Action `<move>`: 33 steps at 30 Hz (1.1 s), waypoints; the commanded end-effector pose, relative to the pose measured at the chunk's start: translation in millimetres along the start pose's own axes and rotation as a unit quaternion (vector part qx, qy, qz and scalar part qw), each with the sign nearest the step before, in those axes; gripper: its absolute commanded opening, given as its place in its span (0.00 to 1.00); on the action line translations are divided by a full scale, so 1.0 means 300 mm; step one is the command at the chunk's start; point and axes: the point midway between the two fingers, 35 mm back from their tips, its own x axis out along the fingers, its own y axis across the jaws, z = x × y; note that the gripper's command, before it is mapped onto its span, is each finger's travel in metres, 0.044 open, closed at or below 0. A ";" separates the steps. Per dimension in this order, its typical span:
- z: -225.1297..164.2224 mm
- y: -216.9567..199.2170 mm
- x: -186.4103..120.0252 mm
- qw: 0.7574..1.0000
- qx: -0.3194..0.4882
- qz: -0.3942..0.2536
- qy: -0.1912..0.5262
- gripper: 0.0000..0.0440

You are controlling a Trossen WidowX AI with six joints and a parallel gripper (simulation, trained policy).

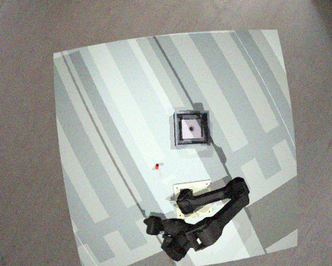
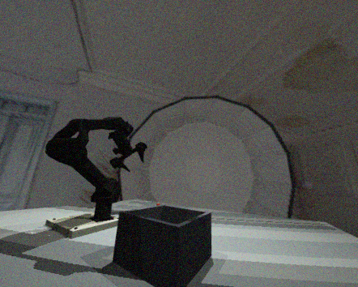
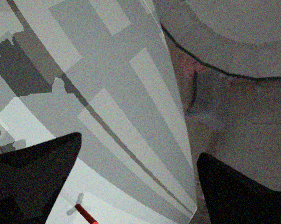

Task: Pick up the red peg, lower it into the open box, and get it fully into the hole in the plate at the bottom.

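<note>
The red peg (image 1: 157,166) (image 3: 86,214) stands on the table, seemingly upright, left of and below the box in the top view. In the exterior view only a small red bit of the peg (image 2: 158,204) shows behind the box rim. The open dark box (image 1: 175,129) (image 2: 146,247) holds a pale plate (image 1: 185,133) with a dark round hole (image 1: 191,128) and nothing in it. My gripper (image 1: 162,240) (image 2: 135,165) (image 3: 142,150) is open and empty, high above the table and well away from the peg and the box. In the wrist view the peg lies low, near the left finger.
The arm's cream base plate (image 1: 176,186) (image 2: 85,232) stands below the box in the top view. The striped table (image 1: 116,94) (image 2: 271,247) carries everything. Its edge (image 3: 192,170) runs down the wrist view, with the floor beyond.
</note>
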 end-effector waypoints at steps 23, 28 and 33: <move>-0.047 -0.200 -0.003 0.923 0.369 -0.106 0.025 1.00; -0.083 -0.224 0.010 0.886 0.446 -0.121 0.040 1.00; -0.125 -0.240 0.023 0.842 0.519 -0.134 0.056 1.00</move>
